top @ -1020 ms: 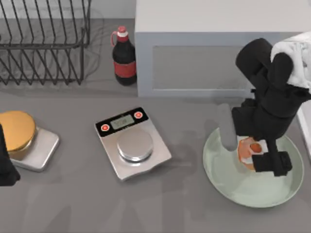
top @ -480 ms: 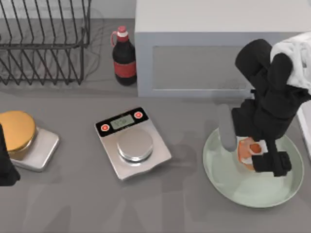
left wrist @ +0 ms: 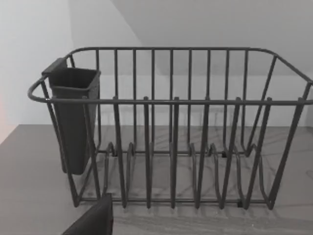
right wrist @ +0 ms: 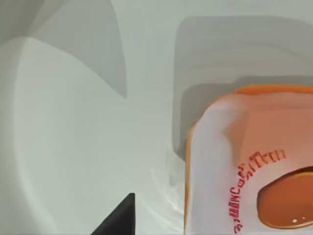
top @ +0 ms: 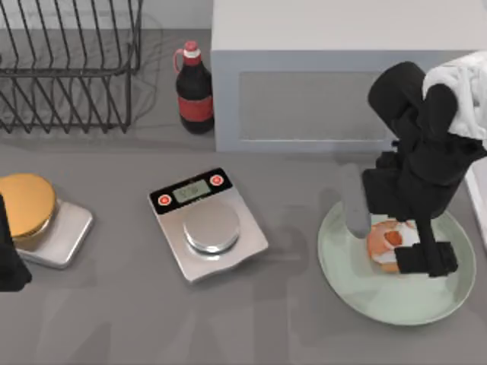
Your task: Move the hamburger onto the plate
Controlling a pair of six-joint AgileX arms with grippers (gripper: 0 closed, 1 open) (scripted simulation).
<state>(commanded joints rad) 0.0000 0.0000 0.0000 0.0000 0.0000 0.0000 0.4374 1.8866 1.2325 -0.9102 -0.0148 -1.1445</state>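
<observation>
Over the last second the hamburger (top: 386, 243) has slid out from under my right gripper (top: 415, 247) toward the top view's left and shows more of itself, sitting inside the plate (top: 358, 283) near its far-left portion. I cannot tell how far the right fingers are parted, or whether they have any hold on it; the arm's body covers them from above. The right wrist view puts the hamburger (right wrist: 249, 166) very close over pale plate surface (right wrist: 98, 147). My worry is lifting away: if a finger is touching, it could drag the hamburger toward the rim or tip it over. My left arm (top: 9, 255) sits parked at the table's left edge beside the golden dome (top: 27, 204).
</observation>
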